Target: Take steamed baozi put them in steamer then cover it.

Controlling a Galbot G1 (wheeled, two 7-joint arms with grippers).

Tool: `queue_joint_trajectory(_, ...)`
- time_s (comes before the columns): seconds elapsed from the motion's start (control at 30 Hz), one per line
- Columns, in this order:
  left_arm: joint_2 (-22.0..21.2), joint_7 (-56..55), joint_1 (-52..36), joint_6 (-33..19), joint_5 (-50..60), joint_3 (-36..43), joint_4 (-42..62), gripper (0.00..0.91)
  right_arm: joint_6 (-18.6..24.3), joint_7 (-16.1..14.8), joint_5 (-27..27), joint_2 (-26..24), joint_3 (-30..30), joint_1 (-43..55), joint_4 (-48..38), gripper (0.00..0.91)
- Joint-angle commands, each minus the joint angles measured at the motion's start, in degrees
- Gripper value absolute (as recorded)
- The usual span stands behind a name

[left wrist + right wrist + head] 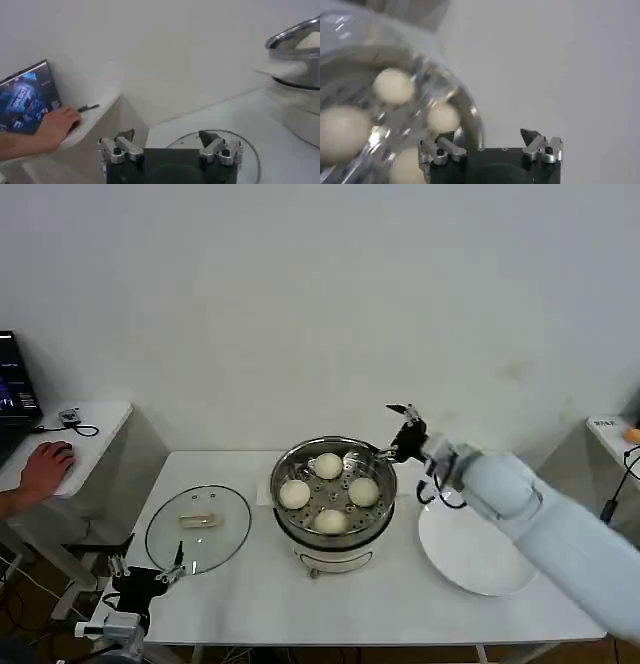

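Note:
The steamer (300,536), a shiny steel pot on a white base, stands mid-table with several cream-white baozi (328,466) lying on its perforated tray. My right gripper (394,431) hovers open just above the pot's back right rim with nothing between its fingers. In the right wrist view that gripper (490,138) hangs beside the steamer rim (470,116), with a baozi (443,117) close by. The clear glass lid (198,527) lies flat on the table left of the steamer. My left gripper (150,571) waits open at the lid's near edge; in its own view only part of the lid's rim shows beyond the fingers.
A flat white plate (470,552) sits right of the steamer, under my right arm. A side table at the far left carries a screen (12,389), and a person's hand (45,467) rests there on a mouse. A white wall stands behind the table.

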Motion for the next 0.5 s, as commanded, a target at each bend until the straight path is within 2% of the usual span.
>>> queue_joint_trajectory(0.03, -0.49, 0.23, -0.08, -8.18, 9.01, 1.76, 2.50, 0.907, 21.58, 4.41, -7.95, 19.83, 52.19, -45.74, 4.45, 0.907)
queue_joint_trajectory(0.1, -0.46, -0.25, -0.22, -9.59, 13.33, 1.56, 3.09, 0.907, 23.65, 1.46, -7.65, 24.31, 56.57, -48.26, 4.30, 0.907)
queue_joint_trajectory(0.13, -0.24, -0.77, -0.29, -10.60, 16.81, 1.37, 3.44, 0.907, 24.53, -1.94, -6.39, 27.18, 59.34, -50.07, 4.40, 0.907)
queue_joint_trajectory(0.17, -0.11, -0.98, -0.34, -11.21, 19.03, 1.25, 3.61, 0.907, 24.89, -2.57, -5.98, 28.50, 60.29, -51.77, 4.49, 0.907)
queue_joint_trajectory(0.2, 0.12, -1.50, -0.44, -12.10, 21.89, 1.03, 4.01, 0.907, 24.76, -4.17, -5.00, 30.12, 62.15, -53.65, 4.77, 0.907)
queue_joint_trajectory(0.23, 0.38, -2.86, -0.63, -12.87, 28.22, 0.86, 4.66, 0.907, 22.35, -5.44, -0.91, 32.62, 64.81, -55.73, 5.75, 0.907)
queue_joint_trajectory(0.27, 0.36, -4.60, -0.89, -14.72, 33.82, 0.56, 5.66, 0.907, 20.13, -5.12, 3.01, 33.84, 66.35, -57.81, 6.90, 0.907)
queue_joint_trajectory(0.3, 0.21, -5.71, -1.15, -15.55, 39.17, 0.33, 6.51, 0.907, 19.29, -4.86, 4.82, 34.66, 67.42, -58.96, 7.40, 0.907)
queue_joint_trajectory(0.33, -0.29, -7.04, -1.84, -19.09, 46.56, -0.39, 7.70, 0.907, 19.22, -5.37, 5.41, 35.29, 68.66, -60.91, 7.45, 0.907)
queue_joint_trajectory(0.43, 0.81, -8.72, -2.70, -19.12, 53.51, 0.80, 11.44, 0.907, 20.94, -6.62, 1.26, 34.90, 70.12, -64.23, 7.09, 0.907)
queue_joint_trajectory(0.5, 1.33, -8.95, -4.01, -19.08, 57.92, 1.97, 13.99, 0.907, 20.68, -6.80, 2.09, 34.96, 70.37, -65.42, 7.84, 0.907)
